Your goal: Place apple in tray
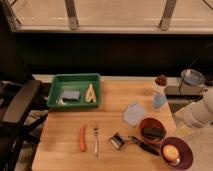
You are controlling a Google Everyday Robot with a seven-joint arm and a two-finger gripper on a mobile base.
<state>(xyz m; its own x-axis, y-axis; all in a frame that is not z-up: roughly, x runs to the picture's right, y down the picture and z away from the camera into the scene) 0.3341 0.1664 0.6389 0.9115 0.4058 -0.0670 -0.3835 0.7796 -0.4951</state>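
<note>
The apple, yellow-orange with a reddish blush, lies in a round purple bowl at the table's front right corner. The green tray stands at the table's far left and holds a blue sponge and a tan object. Of my arm, only the white gripper shows at the right edge, just above and behind the purple bowl. My gripper is in view, and nothing touches the apple.
An orange carrot and a fork lie front centre. A black-handled tool, a brown bowl, a pale blue sheet and a cup crowd the right half. A black chair stands left of the table.
</note>
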